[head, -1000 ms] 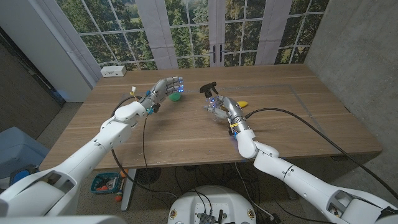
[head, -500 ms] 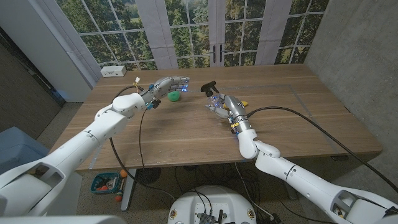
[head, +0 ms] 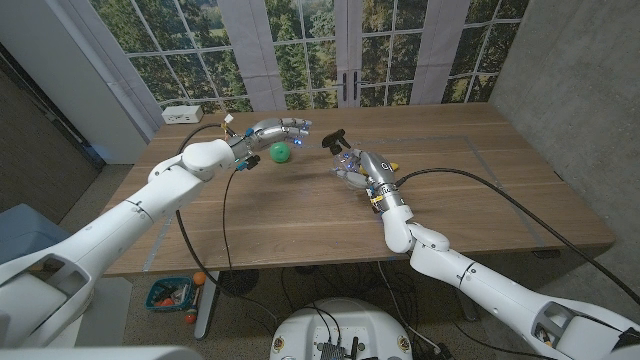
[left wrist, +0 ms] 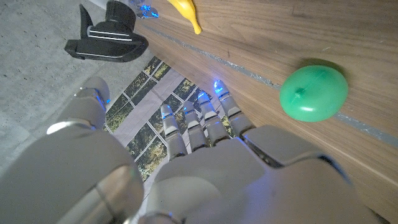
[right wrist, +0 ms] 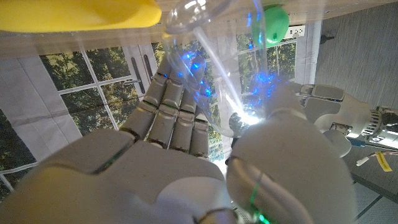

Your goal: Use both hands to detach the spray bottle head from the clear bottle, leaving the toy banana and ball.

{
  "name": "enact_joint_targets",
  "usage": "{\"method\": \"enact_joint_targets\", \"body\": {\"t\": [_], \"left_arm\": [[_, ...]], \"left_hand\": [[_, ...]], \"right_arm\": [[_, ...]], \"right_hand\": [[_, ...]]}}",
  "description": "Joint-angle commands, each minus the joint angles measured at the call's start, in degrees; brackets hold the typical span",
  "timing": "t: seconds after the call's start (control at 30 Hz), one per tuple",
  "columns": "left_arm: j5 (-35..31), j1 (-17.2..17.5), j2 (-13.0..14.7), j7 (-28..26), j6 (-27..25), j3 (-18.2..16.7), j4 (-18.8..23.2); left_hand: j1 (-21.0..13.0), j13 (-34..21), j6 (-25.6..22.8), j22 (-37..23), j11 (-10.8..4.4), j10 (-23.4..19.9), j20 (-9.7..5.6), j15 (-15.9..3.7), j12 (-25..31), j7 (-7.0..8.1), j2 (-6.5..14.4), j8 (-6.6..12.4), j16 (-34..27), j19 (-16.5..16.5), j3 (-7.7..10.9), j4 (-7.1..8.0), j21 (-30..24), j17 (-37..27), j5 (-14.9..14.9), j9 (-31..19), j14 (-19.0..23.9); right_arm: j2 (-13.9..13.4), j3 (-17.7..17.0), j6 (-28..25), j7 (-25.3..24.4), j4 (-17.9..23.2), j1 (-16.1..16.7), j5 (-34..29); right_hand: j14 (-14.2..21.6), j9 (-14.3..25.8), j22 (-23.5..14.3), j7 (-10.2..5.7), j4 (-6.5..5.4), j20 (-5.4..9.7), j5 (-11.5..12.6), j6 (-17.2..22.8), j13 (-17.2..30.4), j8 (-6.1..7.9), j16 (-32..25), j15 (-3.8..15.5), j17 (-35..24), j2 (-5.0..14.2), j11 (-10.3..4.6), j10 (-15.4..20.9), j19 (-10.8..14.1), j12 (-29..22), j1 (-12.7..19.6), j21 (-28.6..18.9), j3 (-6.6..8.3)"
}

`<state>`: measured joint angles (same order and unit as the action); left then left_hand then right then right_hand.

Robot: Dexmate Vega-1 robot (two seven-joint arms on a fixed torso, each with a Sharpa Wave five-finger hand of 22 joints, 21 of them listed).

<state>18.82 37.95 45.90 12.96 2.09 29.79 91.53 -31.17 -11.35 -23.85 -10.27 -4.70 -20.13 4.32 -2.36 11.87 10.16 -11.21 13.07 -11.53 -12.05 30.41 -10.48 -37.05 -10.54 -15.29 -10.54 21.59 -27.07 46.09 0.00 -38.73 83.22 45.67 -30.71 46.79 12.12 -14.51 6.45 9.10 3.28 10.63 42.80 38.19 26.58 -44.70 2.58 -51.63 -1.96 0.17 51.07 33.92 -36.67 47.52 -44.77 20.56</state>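
Note:
My right hand [head: 360,170] grips the clear bottle [head: 347,163] a little right of the table's middle, held tilted off the wood. The black spray head [head: 335,140] sits on top, pointing away from my left hand. In the right wrist view the bottle [right wrist: 214,37] lies across my curled fingers [right wrist: 171,118]. My left hand [head: 278,130] hovers with fingers stretched toward the spray head [left wrist: 109,37], a short gap away, holding nothing. The green ball [head: 282,152] lies on the table under that hand. The yellow toy banana [head: 391,165] lies just behind my right hand.
A white box [head: 182,114] stands at the table's far left corner, before the windows. Cables trail from both wrists over the wooden table [head: 480,190]. Bare wood stretches along the front and the right side.
My left hand has risen from beside the ball, moved right toward the spray head and kept its fingers as open as before. My right hand still holds the bottle, shifted slightly farther back.

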Motion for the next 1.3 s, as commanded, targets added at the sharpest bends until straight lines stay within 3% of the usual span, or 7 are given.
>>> {"method": "enact_joint_targets", "body": {"t": [0.03, 0.27, 0.57, 1.0, 1.17, 1.2, 1.3], "left_arm": [[-4.02, -1.96, 0.64, 1.56, -1.28, 1.65, 1.86], [-6.11, -3.57, 0.64, 3.05, -2.89, 2.99, 2.51], [-8.74, -4.86, 0.33, 3.89, -4.59, 4.49, 3.57], [-7.92, -6.92, -1.71, 8.46, -4.75, 6.64, 2.03], [-7.38, -7.64, -2.33, 10.14, -5.18, 7.36, 1.77], [-7.18, -7.67, -2.41, 10.31, -5.35, 7.38, 1.83], [-7.56, -6.72, -2.20, 8.37, -6.03, 6.90, 3.29]], "left_hand": [[-1.16, -0.32, -1.42, -0.11, -0.84, -0.92, -0.14, -3.97, 0.42, -0.49, -0.05, -0.12, -0.03, -0.60, -0.93, 0.14, 0.45, -0.17, -1.10, -0.12, -0.35], [-1.27, -0.35, -2.51, -0.13, -0.75, -1.31, -0.26, -4.13, 0.56, -2.29, -0.05, -0.06, -0.09, -0.81, -2.25, 0.51, 0.75, -0.23, -1.97, -0.14, -0.31], [-2.08, -0.39, -4.27, -0.18, -1.05, -2.21, -0.44, -4.51, 0.89, -3.41, 0.26, 0.17, -0.19, -1.53, -3.44, 0.63, 0.92, -0.25, -3.15, -0.18, -0.11], [-2.14, -0.48, -5.72, -0.35, -1.93, -5.13, -1.86, -5.56, 1.83, -4.74, 1.23, -0.11, -1.00, -3.58, -5.30, 1.64, 0.75, -0.52, -4.88, -0.20, 1.89], [-1.18, -0.56, -8.46, -0.51, -2.28, -8.19, -2.84, -6.19, 2.69, -6.42, 2.71, 0.28, -1.79, -4.91, -6.26, 2.98, 0.59, -0.82, -5.90, -0.20, 3.90], [-0.78, -0.62, -10.87, -0.64, -3.00, -10.19, -3.45, -7.08, 3.20, -7.47, 3.97, 0.81, -2.46, -6.20, -6.48, 3.73, 0.24, -0.97, -6.31, -0.22, 5.75], [-0.54, -0.88, -16.83, -0.88, -3.19, -16.93, -4.32, -7.58, 5.11, -9.13, 7.03, 2.22, -4.08, -8.35, -6.27, 4.79, -0.42, -1.16, -6.17, -0.24, 10.60]], "right_arm": [[-0.20, 1.37, -0.40, -1.23, -0.93, -1.19, -2.27], [-0.42, 2.51, -0.67, -2.33, -1.09, -2.02, -4.84], [-0.43, 3.31, 0.21, -3.88, -1.99, -2.83, -6.38], [-1.04, 4.29, 0.63, -7.77, -2.35, -2.82, -9.80], [-1.34, 4.65, 0.37, -8.44, -2.46, -2.83, -10.92], [-1.41, 4.65, 0.39, -8.43, -2.50, -2.79, -10.89], [-1.62, 4.79, 0.03, -8.78, -2.60, -2.69, -11.43]], "right_hand": [[2.90, 0.17, -0.14, -12.40, -0.59, 3.72, 0.25, 14.27, 0.82, 0.41, 0.32, 9.78, -0.42, 9.97, -9.77, 8.55, -0.30, -0.41, 10.28, -0.60, 1.57], [2.61, 0.15, -0.11, -12.89, -0.69, 4.00, 0.35, 14.46, 1.89, 0.49, 0.96, 9.82, -1.10, 9.71, -10.11, 8.52, -0.74, -0.72, 10.07, -1.33, 1.50], [2.59, 0.12, -0.05, -13.27, -0.74, 4.24, 0.46, 14.62, 2.55, 0.55, 1.49, 9.86, -1.82, 9.62, -10.42, 8.41, -1.19, -0.71, 10.00, -2.07, 1.52], [2.49, 0.06, 0.08, -13.68, -0.80, 4.54, 0.58, 14.72, 2.66, 0.58, 2.28, 9.93, -2.68, 9.47, -10.75, 8.62, -1.80, -0.37, 9.84, -3.00, 1.52], [2.36, 0.04, 0.15, -13.87, -0.77, 4.73, 0.62, 14.86, 2.58, 0.63, 2.66, 9.95, -3.04, 9.36, -10.87, 8.76, -2.16, -0.17, 9.84, -3.37, 1.53], [2.33, 0.03, 0.16, -13.96, -0.77, 4.76, 0.62, 14.97, 2.67, 0.66, 2.74, 9.93, -3.11, 9.31, -10.92, 8.76, -2.18, -0.18, 9.81, -3.46, 1.51], [2.32, 0.02, 0.19, -14.00, -0.79, 4.77, 0.64, 15.11, 2.65, 0.71, 2.89, 9.94, -3.27, 9.27, -10.97, 8.76, -2.26, -0.07, 9.77, -3.65, 1.51]]}}
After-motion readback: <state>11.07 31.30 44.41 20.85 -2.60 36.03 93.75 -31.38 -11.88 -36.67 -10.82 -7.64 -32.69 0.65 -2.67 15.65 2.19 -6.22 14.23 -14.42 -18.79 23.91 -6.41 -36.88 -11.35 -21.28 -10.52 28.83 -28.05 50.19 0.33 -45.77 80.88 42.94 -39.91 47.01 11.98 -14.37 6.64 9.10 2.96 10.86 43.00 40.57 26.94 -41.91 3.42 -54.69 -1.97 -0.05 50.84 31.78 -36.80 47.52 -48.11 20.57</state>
